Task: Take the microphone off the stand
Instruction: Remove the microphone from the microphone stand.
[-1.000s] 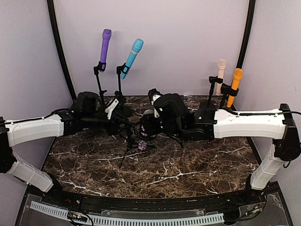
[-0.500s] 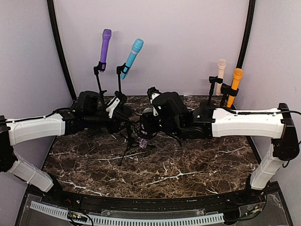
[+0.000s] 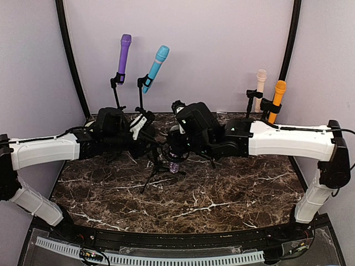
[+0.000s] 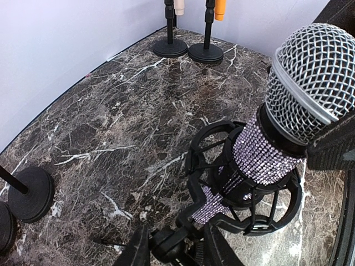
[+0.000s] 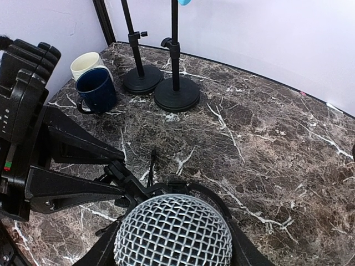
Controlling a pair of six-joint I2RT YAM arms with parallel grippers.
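A rhinestone-covered microphone [image 4: 265, 152] with a silver mesh head [image 5: 173, 233] sits in a black shock mount [image 4: 195, 160] on a small tripod stand [image 3: 151, 178] at mid-table. My left gripper [image 4: 175, 245] is shut on the stand's black joint just below the mount, one finger on each side. My right gripper [image 5: 173, 250] comes from the other side and is shut on the microphone's neck, with its fingers [image 5: 99, 252] just below the mesh. In the top view the two grippers meet over the stand, left gripper [image 3: 147, 145] and right gripper [image 3: 176, 146].
Purple [image 3: 124, 52] and blue [image 3: 156, 66] microphones stand on round-based stands [image 5: 176, 93] at the back left. Peach [image 3: 260, 83] and orange [image 3: 277, 100] ones stand at the back right. A white mug [image 5: 87, 62] and a blue mug [image 5: 97, 88] sit near the left stands.
My left gripper has narrowed onto the stand's joint. Both grippers and the microphone have shifted slightly right and towards the back.
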